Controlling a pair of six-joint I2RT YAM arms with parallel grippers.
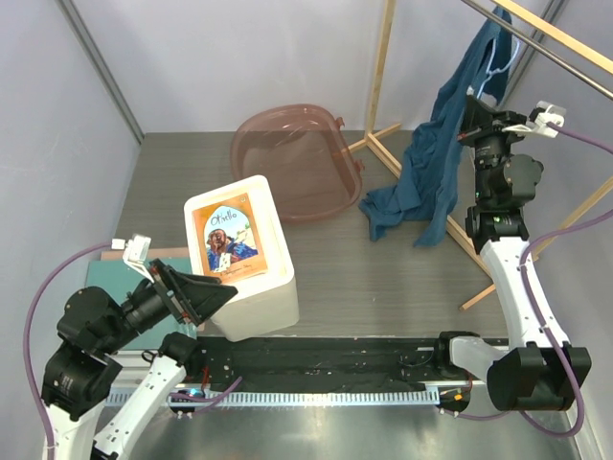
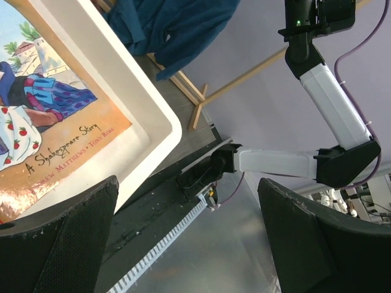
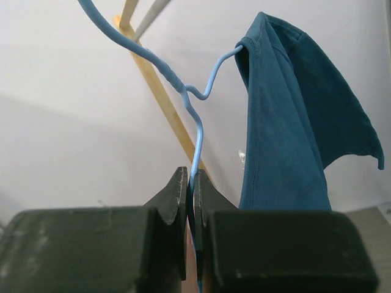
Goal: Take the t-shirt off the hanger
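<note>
Only the right wrist view shows it: right fingers [image 3: 179, 190] clenched on the hanger [image 3: 198, 131] wire. Top view: t-shirt [image 1: 436, 163] upper right, trailing onto tabletop [image 1: 383, 278]. Left fingers [image 2: 73, 238] released.

I work in a robotics lab cell. Plain pale partition walls [image 1: 239, 57] enclose a grey wood-grain table [image 1: 383, 278]. My white-and-black arms [image 1: 512, 278] bolt to a black rail [image 1: 316, 359] at its near edge, trailing purple cables [image 1: 27, 335]. The props look staged: a translucent brown plastic basin [image 1: 287, 144], and a dark teal-blue t-shirt [image 1: 431, 163] at a pale wooden rack [image 1: 382, 67] far right.
</note>
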